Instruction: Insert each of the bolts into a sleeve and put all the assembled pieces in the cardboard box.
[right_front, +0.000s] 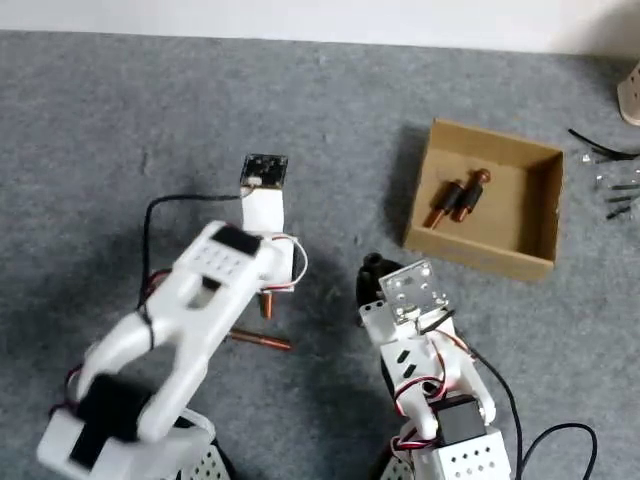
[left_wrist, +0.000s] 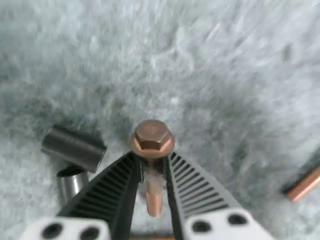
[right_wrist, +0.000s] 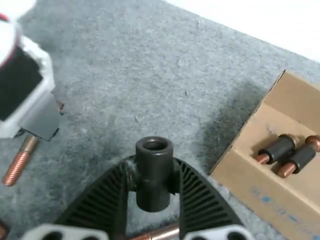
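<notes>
Now the left end effector (left_wrist: 152, 160) is closed on a bolt (left_wrist: 152, 139), and the right end effector (right_wrist: 153, 165) clamps a sleeve (right_wrist: 154, 175) near the cardboard box (right_front: 480, 258). Insertion seems in hand; next, the bolt tip must meet the bore.

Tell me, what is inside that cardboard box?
Inside the cardboard box lie two assembled pieces, copper bolts in black sleeves, side by side. The sleeves cover the middle of each bolt, and the near wall may hide a strip of floor.

Copper bolt (left_wrist: 152, 144) and black sleeve (right_wrist: 154, 175) each gripped; two assembled pieces (right_front: 458, 200) lie boxed.
</notes>
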